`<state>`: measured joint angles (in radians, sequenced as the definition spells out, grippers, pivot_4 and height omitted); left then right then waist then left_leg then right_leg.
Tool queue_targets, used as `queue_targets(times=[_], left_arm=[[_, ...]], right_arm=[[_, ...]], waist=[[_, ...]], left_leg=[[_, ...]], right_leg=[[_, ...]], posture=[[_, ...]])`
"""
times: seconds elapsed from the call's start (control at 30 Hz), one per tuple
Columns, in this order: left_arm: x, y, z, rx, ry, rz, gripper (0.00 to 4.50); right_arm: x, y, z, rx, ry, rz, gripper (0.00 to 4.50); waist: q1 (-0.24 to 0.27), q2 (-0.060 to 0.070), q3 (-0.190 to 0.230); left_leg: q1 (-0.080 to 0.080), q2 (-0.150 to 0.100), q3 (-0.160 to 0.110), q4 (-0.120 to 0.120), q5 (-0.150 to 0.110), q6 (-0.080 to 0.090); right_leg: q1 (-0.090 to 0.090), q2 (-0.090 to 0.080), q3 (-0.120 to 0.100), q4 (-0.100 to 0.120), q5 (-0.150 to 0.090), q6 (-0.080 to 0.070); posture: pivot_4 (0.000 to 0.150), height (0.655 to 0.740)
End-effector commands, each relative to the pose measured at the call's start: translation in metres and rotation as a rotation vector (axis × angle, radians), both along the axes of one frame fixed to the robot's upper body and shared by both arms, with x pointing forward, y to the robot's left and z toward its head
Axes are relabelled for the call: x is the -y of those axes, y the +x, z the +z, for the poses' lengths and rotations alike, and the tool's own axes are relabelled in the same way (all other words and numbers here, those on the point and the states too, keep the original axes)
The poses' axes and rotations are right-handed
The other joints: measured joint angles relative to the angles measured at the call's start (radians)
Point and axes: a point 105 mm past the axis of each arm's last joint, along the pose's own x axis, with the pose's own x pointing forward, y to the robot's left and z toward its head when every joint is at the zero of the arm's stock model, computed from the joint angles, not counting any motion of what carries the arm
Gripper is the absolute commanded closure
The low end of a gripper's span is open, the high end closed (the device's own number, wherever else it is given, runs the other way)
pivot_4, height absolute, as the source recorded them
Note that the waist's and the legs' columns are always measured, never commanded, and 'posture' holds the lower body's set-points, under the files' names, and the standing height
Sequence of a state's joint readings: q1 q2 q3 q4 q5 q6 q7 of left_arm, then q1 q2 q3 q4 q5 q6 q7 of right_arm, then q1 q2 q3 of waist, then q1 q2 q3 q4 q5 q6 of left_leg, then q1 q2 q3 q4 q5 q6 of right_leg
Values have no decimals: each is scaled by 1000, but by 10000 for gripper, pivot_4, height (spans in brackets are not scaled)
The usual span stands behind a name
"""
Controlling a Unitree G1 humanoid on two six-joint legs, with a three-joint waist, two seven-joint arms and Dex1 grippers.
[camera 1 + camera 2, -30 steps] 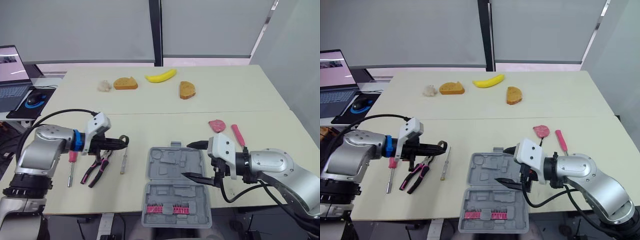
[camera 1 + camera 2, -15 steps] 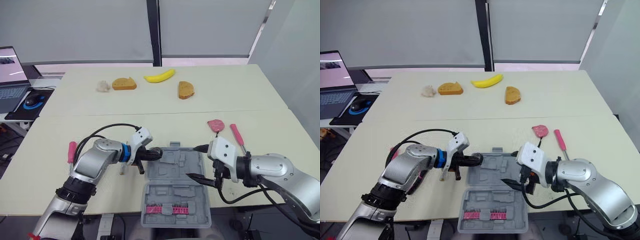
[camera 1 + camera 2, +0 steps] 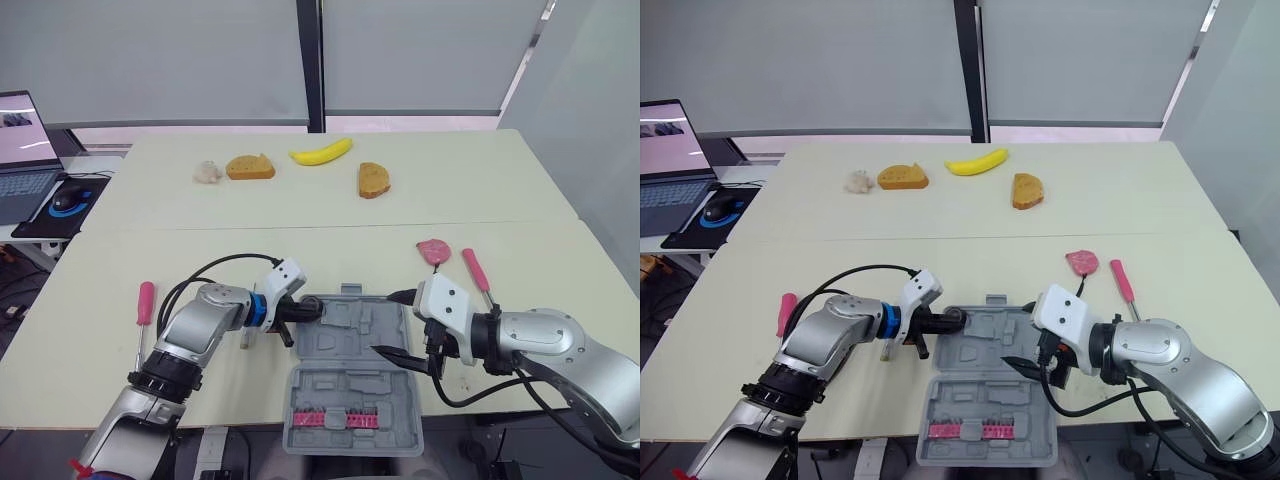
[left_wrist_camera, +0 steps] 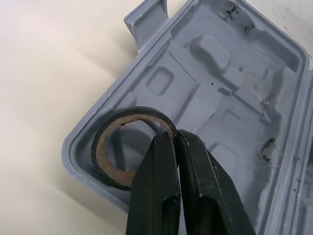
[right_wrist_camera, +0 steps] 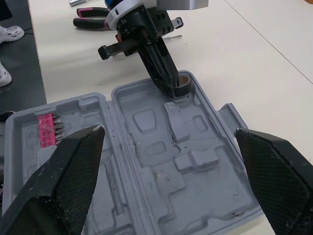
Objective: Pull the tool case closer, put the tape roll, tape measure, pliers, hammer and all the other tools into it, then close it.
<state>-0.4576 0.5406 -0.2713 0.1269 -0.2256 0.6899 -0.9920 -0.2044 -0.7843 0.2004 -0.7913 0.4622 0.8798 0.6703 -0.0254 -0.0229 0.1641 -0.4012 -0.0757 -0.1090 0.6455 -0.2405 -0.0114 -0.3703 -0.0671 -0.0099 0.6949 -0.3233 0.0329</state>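
The grey tool case (image 3: 340, 392) lies open near the table's front edge, with a pink bit strip (image 3: 332, 419) in its near half. My left gripper (image 3: 306, 309) is shut on the rim of the black tape roll (image 4: 115, 152) and holds it at the case's far left corner. The roll touches or hangs just above the moulded tray there. My right gripper (image 3: 391, 324) is open over the case's right side, holding nothing. A pink screwdriver (image 3: 144, 305) lies to the left. Pliers (image 5: 93, 11) lie under my left forearm. The pink tape measure (image 3: 434, 249) and a pink-handled tool (image 3: 474, 270) rest to the right.
A small screwdriver (image 3: 244, 341) lies under my left forearm. On the far table are a banana (image 3: 321, 152), two bread pieces (image 3: 250, 166) (image 3: 374, 179) and a white lump (image 3: 207, 171). A laptop (image 3: 22, 150) and mouse (image 3: 68, 198) sit at the far left.
My left arm has carried the tape roll from above the tools on the left to the case's far left corner. The right gripper has stayed open over the case.
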Motion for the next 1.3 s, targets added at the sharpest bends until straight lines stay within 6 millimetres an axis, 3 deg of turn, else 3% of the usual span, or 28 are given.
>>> queue_targets(times=[0.03, 0.53, 0.57, 0.9, 1.0, 1.17, 1.3], left_arm=[[2, 7, 8, 40, -10, 8, 44764], [2, 9, 13, 31, -7, 25, 44764], [1, 9, 16, 43, -3, 24, 39969], [-13, 9, 57, 163, -14, 31, 9613], [-15, 5, 62, 212, -20, -30, 9613], [-19, 1, 53, 287, -50, -119, 9613], [-19, 2, 42, 311, -51, -153, 18504]], right_arm=[[-2, -3, 8, 45, 6, 14, 0], [-1, -5, 8, 45, 9, 7, 0], [-1, -5, 8, 45, 10, 7, 0], [-1, -3, 8, 48, 15, -1, 0], [-1, -2, 8, 50, 17, -3, 0], [-2, -1, 8, 53, 20, -3, 0], [-3, -1, 7, 53, 19, 0, 0]], waist=[[0, 0, 0], [0, 0, 0], [0, 0, 0], [0, 0, 0], [0, 0, 0], [0, 0, 0], [3, 0, 0]], left_leg=[[0, 0, 0, 0, 0, 0], [0, 0, 0, 0, 0, 0], [0, 0, 0, 0, 0, 0], [0, 0, 0, 0, 0, 0], [0, 0, 0, 0, 0, 0], [0, 0, 0, -1, 0, 0], [0, 0, 0, -1, 0, 0]], right_leg=[[0, 0, 0, 0, 0, 0], [0, 0, 0, 0, 0, 0], [0, 0, 0, 0, 0, 0], [0, 0, 0, -1, 0, 0], [0, 0, 0, -1, 0, 0], [0, 0, 0, -3, 0, 0], [0, -1, 0, -3, 0, 0]], posture=[[1500, 7361], [1500, 7361], [1500, 7361], [1500, 7361], [1500, 7361], [1500, 7361], [1500, 7361]])
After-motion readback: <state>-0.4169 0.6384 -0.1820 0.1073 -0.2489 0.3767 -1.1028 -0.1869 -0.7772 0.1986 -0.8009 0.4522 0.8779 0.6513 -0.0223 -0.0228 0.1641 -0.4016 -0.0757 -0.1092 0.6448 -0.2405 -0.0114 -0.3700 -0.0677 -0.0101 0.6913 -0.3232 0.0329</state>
